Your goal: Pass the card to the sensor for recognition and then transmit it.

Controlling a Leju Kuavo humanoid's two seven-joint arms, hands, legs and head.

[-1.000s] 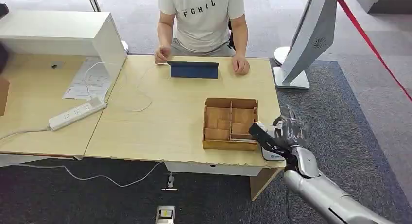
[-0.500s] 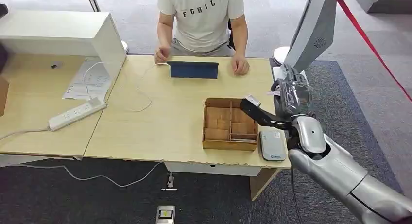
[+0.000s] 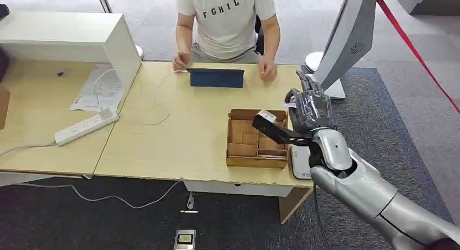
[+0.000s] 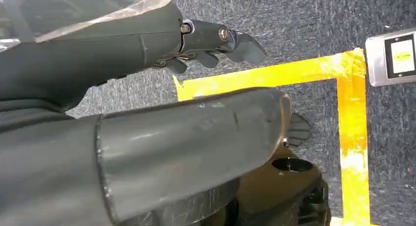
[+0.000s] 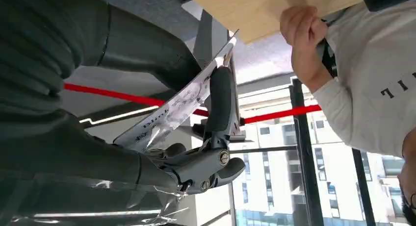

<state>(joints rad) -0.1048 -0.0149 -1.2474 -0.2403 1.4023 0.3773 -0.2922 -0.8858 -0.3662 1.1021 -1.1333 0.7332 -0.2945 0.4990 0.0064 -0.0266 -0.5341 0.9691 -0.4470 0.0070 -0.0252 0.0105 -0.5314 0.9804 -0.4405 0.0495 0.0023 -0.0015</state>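
My right hand point(image 3: 310, 111) is raised over the table's right side, just past the wooden box point(image 3: 255, 139), with its dark wrist-camera mount stretched out above the box. It holds a white printed card point(image 5: 171, 113) against its fingers; in the head view the card point(image 3: 291, 104) shows as a thin white sliver beside the fingers. The white card sensor point(image 3: 299, 160) lies flat at the table's front right corner, partly hidden under my forearm. My left hand point(image 4: 147, 103) hangs over the carpet, holding nothing, with fingers and thumb apart.
A person in a white T-shirt point(image 3: 228, 22) sits across the table, both hands resting by a dark blue tablet point(image 3: 216, 77). A power strip point(image 3: 85, 126), papers and a white cabinet point(image 3: 70, 38) stand at the left. A white machine base point(image 3: 324, 87) stands beyond the right edge.
My right hand has lifted from the sensor at the front corner and carried the card up, away and leftward, beside the far end of the wooden box. The person's hands have barely shifted.
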